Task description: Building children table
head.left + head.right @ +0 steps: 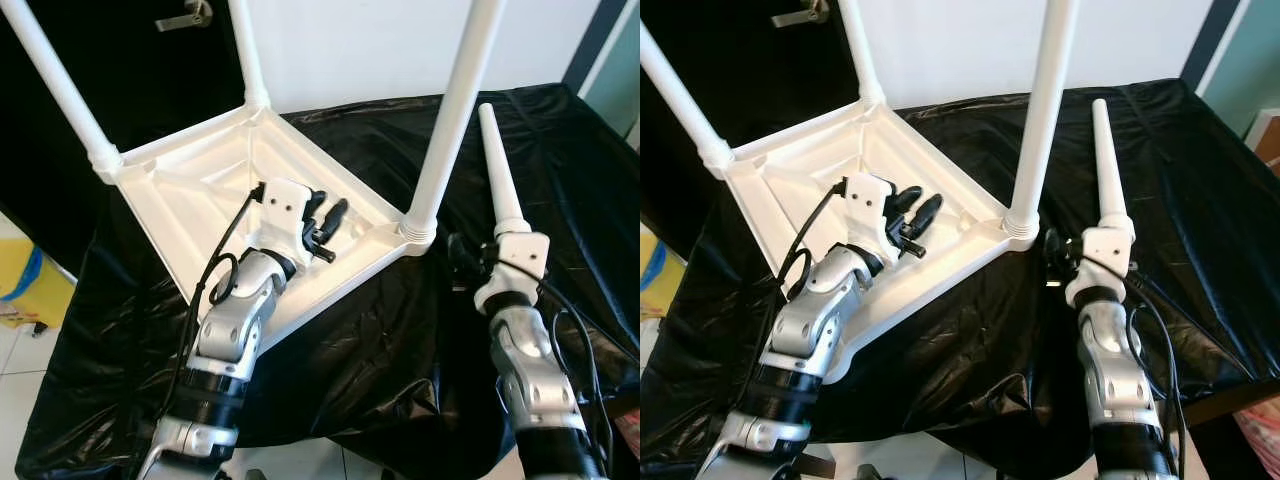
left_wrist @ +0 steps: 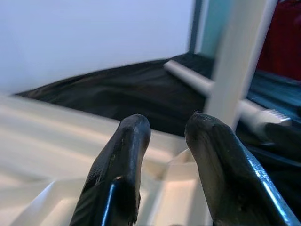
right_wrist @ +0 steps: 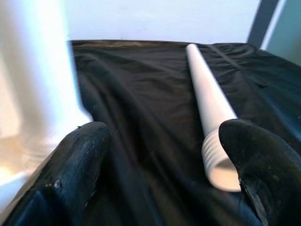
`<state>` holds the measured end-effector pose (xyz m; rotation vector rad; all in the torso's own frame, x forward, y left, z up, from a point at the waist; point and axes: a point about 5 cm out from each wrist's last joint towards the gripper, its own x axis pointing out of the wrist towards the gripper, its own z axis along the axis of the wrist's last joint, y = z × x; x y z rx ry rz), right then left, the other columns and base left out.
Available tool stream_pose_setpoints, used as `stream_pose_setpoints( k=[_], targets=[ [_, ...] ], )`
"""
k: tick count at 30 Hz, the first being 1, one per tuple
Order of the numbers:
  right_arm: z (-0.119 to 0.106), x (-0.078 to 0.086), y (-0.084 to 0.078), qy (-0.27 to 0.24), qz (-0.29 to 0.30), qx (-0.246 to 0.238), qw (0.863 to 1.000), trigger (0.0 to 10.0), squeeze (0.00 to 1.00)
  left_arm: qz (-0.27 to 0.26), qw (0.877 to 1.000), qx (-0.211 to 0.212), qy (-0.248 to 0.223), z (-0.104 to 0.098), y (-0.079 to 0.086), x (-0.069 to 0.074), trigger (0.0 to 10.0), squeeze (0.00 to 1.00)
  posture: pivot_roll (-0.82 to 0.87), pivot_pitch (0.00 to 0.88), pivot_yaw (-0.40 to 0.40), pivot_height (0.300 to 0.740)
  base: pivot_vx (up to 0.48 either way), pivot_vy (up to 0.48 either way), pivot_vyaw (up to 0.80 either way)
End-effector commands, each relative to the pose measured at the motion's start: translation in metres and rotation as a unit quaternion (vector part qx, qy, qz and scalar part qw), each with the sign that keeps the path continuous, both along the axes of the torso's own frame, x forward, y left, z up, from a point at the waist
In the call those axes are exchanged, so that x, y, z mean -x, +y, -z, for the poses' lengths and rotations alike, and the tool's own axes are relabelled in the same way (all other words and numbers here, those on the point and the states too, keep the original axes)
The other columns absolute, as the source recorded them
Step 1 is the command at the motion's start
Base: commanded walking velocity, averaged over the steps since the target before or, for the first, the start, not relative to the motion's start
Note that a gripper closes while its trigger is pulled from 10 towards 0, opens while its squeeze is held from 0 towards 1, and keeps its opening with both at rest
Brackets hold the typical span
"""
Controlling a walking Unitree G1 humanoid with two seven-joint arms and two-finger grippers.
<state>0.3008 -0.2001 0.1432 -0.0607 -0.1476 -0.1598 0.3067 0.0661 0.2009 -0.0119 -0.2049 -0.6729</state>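
The worktop (image 1: 560,180), draped in black sheeting, carries the upturned white tabletop (image 1: 200,190) on its left half, three legs already standing from its corners. The fourth, loose leg (image 1: 497,160) lies to the right, its long axis running near to far, threaded end nearest. The right tool (image 3: 164,155), wide open and empty, sits just short of that end, the closer arm. The left tool (image 1: 325,222) hovers over the tabletop, slightly parted, holding nothing.
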Motion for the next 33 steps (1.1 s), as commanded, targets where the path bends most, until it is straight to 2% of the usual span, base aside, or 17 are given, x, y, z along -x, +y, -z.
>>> stream_pose_setpoints(
  k=[1,6,8,10,13,15,17,22,24,29,33],
  targets=[
    [0.006,-0.002,-0.007,0.008,0.019,-0.010,1.000,10.0,0.00,0.117,0.993,-0.013,-0.025,-0.006,-0.010,0.015,10.0,0.00,-0.09,0.106,0.036,0.740,0.000,0.000,0.00],
    [0.010,-0.004,-0.011,0.007,0.053,-0.038,0.998,10.0,0.00,0.156,0.987,-0.001,-0.032,-0.012,-0.016,0.028,10.0,0.00,-0.08,0.121,0.048,0.740,0.000,0.000,0.00],
    [0.010,-0.004,-0.011,0.007,0.053,-0.038,0.998,10.0,0.00,0.156,0.987,-0.001,-0.032,-0.012,-0.016,0.028,10.0,0.00,-0.08,0.121,0.048,0.740,0.000,0.000,0.00],
    [0.017,0.003,-0.012,0.000,0.076,-0.092,0.993,10.0,0.00,0.170,0.985,-0.001,-0.031,-0.014,-0.016,0.034,10.0,0.00,-0.07,0.134,0.067,0.740,0.000,0.000,0.00],
    [0.017,0.003,-0.012,0.000,0.076,-0.092,0.993,10.0,0.00,0.170,0.985,-0.001,-0.031,-0.014,-0.016,0.034,10.0,0.00,-0.07,0.134,0.067,0.740,0.000,0.000,0.00],
    [0.024,0.011,-0.011,-0.013,0.086,-0.145,0.986,10.0,0.00,0.178,0.984,0.006,-0.022,-0.015,-0.011,0.036,10.0,0.00,-0.07,0.144,0.085,0.740,0.000,0.000,0.00],
    [0.027,0.013,-0.011,-0.017,0.088,-0.160,0.983,10.0,0.00,0.180,0.983,0.009,-0.021,-0.016,-0.010,0.037,10.0,0.00,-0.07,0.146,0.091,0.740,0.000,0.000,0.00],
    [0.032,0.014,-0.013,-0.017,0.096,-0.171,0.980,10.0,0.00,0.182,0.983,0.010,-0.020,-0.017,-0.008,0.038,10.0,0.00,-0.06,0.151,0.098,0.740,0.000,0.000,0.00],
    [0.035,0.012,-0.021,-0.018,0.110,-0.174,0.978,10.0,0.00,0.183,0.983,0.006,-0.019,-0.017,-0.007,0.039,10.0,0.00,-0.06,0.157,0.113,0.740,0.000,0.000,0.00],
    [0.035,0.010,-0.024,-0.023,0.112,-0.174,0.978,10.0,0.00,0.183,0.983,0.005,-0.018,-0.018,-0.006,0.040,10.0,0.00,-0.05,0.159,0.121,0.740,0.000,0.000,0.00],
    [0.026,-0.001,-0.032,-0.045,0.100,-0.171,0.979,10.0,0.00,0.182,0.983,0.002,-0.012,-0.019,-0.004,0.041,10.0,0.00,-0.04,0.168,0.134,0.740,0.000,0.000,0.00]
  ],
)
